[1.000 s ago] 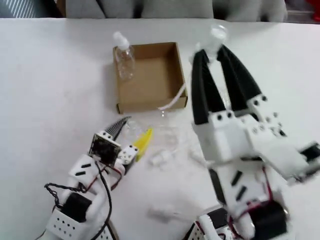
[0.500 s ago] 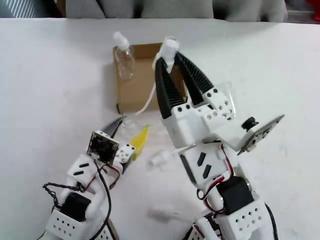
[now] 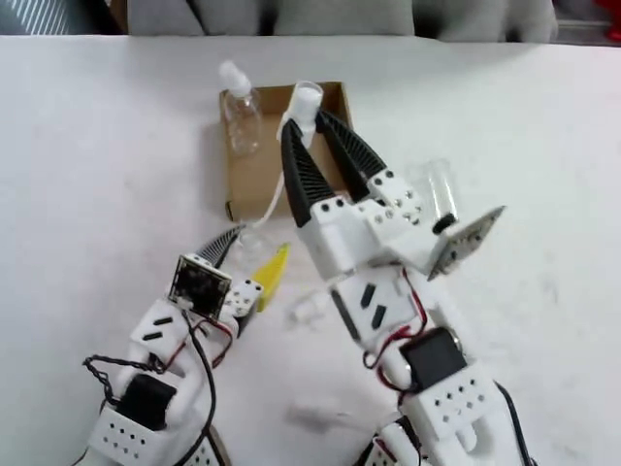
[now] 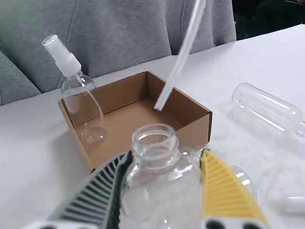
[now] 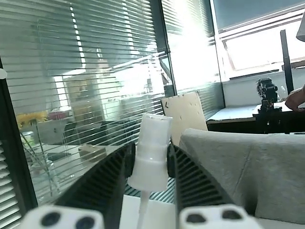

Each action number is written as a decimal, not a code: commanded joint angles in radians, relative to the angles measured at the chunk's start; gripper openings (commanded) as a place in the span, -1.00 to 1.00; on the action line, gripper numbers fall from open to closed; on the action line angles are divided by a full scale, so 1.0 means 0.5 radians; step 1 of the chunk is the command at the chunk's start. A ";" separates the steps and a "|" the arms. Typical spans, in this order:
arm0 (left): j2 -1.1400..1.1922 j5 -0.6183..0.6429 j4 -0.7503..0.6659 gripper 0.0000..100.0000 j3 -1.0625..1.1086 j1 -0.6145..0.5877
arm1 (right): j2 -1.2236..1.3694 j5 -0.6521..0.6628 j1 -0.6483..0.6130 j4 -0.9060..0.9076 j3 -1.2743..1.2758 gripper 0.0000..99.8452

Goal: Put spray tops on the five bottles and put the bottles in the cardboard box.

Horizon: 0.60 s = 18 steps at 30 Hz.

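Observation:
My left gripper (image 3: 254, 254) is shut on a clear, uncapped bottle (image 4: 153, 157) held upright between its grey and yellow fingers, just in front of the cardboard box (image 3: 262, 175). My right gripper (image 3: 306, 121) is shut on a white spray top (image 5: 151, 152), held high over the box. Its thin tube (image 4: 183, 52) hangs down toward the open mouth of the bottle in my left gripper. One bottle fitted with a spray top (image 3: 240, 112) stands upright in the box's far left corner (image 4: 78, 90).
An uncapped clear bottle (image 3: 441, 189) lies on the table right of the box (image 4: 267, 107). Loose white spray tops lie on the table near the arms (image 3: 309, 309) (image 3: 315, 416). A grey fabric surface rises behind the table's far edge.
My right arm has swung left with the spray top, from beyond the box's right side to above the box. The left arm and its bottle have stayed put.

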 commanded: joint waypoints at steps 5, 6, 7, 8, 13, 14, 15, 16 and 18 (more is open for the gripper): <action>-0.041 -0.015 0.003 -0.74 -0.006 -0.011 | 0.180 -0.003 -0.020 -0.195 -0.018 -0.97; -0.041 -0.015 0.003 -0.74 -0.006 -0.011 | 0.180 -0.003 -0.020 -0.192 -0.018 -0.97; -0.041 -0.015 0.003 -0.74 -0.006 -0.011 | 0.180 -0.003 -0.020 -0.192 -0.018 -0.97; -0.041 -0.015 0.003 -0.74 -0.006 -0.011 | 0.180 -0.003 -0.020 -0.192 -0.018 -0.97; -0.041 -0.015 0.003 -0.74 -0.006 -0.011 | 0.180 -0.006 -0.023 -0.183 -0.015 -0.97; -0.041 -0.015 0.003 -0.74 -0.006 -0.011 | 0.180 -0.006 -0.023 -0.155 -0.015 -0.97; -0.041 -0.015 0.003 -0.74 -0.006 -0.011 | 0.176 -0.006 -0.023 -0.112 -0.015 -0.97; -0.041 -0.015 0.003 -0.74 -0.006 -0.011 | 0.176 -0.006 -0.026 -0.078 -0.015 -0.97; -0.041 -0.015 0.003 -0.74 -0.006 -0.011 | 0.176 -0.006 -0.054 -0.029 -0.015 -0.97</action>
